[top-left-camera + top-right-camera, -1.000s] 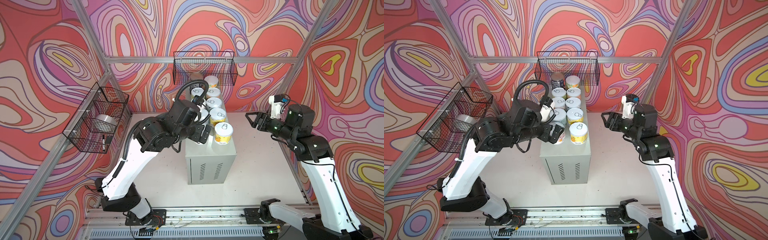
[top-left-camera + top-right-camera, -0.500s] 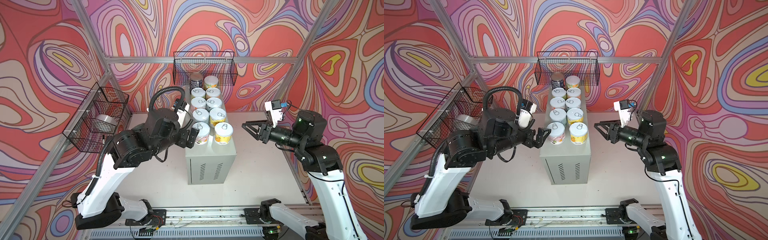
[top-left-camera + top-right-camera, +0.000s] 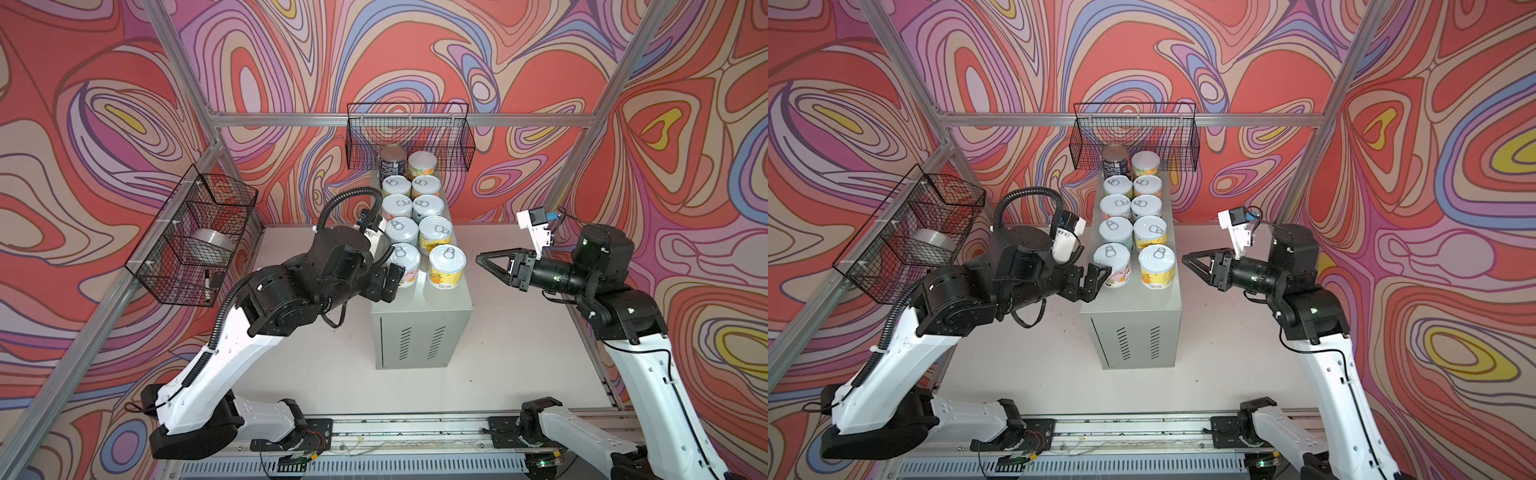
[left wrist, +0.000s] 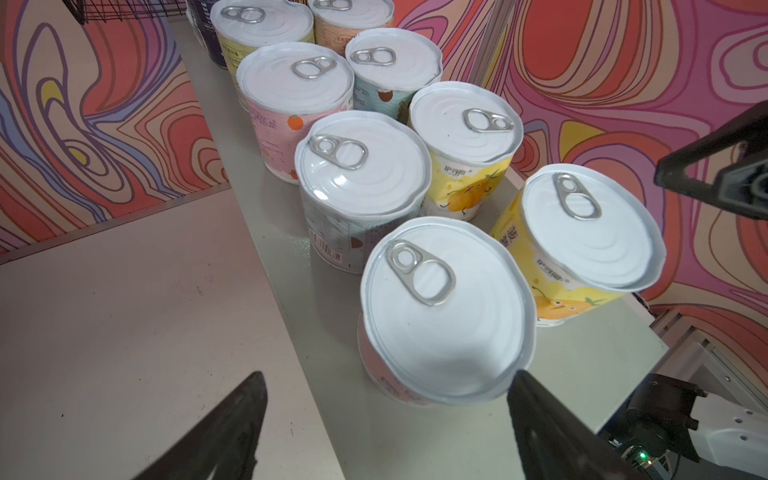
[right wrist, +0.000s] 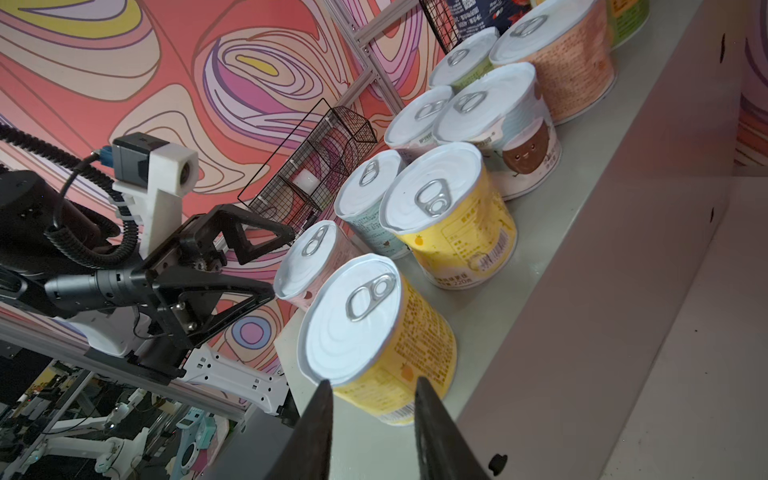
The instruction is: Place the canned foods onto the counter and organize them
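Note:
Several canned foods stand upright in two rows on the grey counter [image 3: 419,332] [image 3: 1133,328], with a dark navy tin [image 3: 392,160] at the far end. The front pair is a pink tin [image 3: 405,266] [image 4: 444,316] and a yellow-orange tin [image 3: 446,266] [image 5: 365,328]. My left gripper [image 3: 392,280] [image 4: 388,376] is open and empty, level with the pink tin at the counter's left edge, just short of it. My right gripper [image 3: 478,257] [image 5: 372,381] is partly open, still closing, and empty. It points at the yellow-orange tin from the right, a short gap away.
A black wire basket [image 3: 195,237] on the left wall holds a silver tape roll [image 3: 208,245] and a marker. Another wire basket [image 3: 409,137] hangs on the back wall above the far tins. White tabletop [image 3: 316,365] surrounds the counter, and the arms' rail runs along the front.
My left gripper has drawn back off the counter, leaving the pink tin standing at the front left. My right arm has moved sideways and its jaws have partly closed.

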